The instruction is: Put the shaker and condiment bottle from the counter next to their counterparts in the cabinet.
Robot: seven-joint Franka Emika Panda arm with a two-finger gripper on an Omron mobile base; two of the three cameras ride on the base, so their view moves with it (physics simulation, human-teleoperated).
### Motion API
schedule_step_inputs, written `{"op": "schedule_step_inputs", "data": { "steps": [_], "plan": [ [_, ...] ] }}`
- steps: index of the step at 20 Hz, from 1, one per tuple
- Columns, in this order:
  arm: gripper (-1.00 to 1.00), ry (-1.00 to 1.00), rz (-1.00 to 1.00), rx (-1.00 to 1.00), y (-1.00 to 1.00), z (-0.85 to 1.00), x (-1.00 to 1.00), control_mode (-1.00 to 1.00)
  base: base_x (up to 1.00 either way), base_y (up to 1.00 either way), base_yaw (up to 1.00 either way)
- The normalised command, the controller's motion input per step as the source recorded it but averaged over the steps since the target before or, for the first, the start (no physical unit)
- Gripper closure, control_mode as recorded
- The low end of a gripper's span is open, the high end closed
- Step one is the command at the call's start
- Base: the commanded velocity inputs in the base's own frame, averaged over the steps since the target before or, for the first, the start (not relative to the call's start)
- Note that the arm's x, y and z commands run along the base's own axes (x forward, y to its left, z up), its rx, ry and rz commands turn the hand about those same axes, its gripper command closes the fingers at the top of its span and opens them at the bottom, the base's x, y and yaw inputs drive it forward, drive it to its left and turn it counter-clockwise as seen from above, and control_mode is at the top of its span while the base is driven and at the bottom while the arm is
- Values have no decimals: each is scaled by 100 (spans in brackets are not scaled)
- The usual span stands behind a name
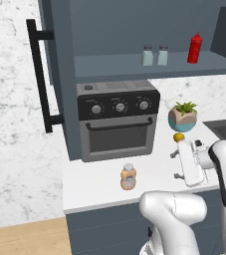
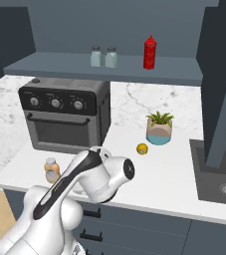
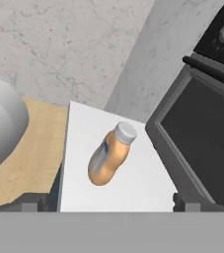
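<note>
Step in hand: the approach to the condiment bottle (image 3: 110, 157) is judged under way, both shakers (image 1: 155, 55) being seen on the cabinet shelf (image 1: 134, 67) already.
End effector (image 3: 106, 205): jaws spread wide, nothing held.
Condiment bottle: upright on the surface (image 1: 99, 184), ahead of the end effector, apart from it.
Next move: an advance is needed until the bottle is straddled, then closure.
</note>
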Motion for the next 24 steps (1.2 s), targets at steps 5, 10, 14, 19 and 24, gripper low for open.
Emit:
{"op": "schedule_step_inputs", "data": {
  "steps": [5,10,14,19,24],
  "plan": [
    [-100,0,0,-7,5,-3,3,-100,0,0,0],
    [-100,0,1,-4,12,-8,0,-100,0,0,0],
    [-100,0,2,0,11,0,0,-100,0,0,0],
    [-100,0,1,0,12,-2,0,-100,0,0,0],
    [-100,0,0,-1,24,-21,0,-100,0,0,0]
  ]
}}
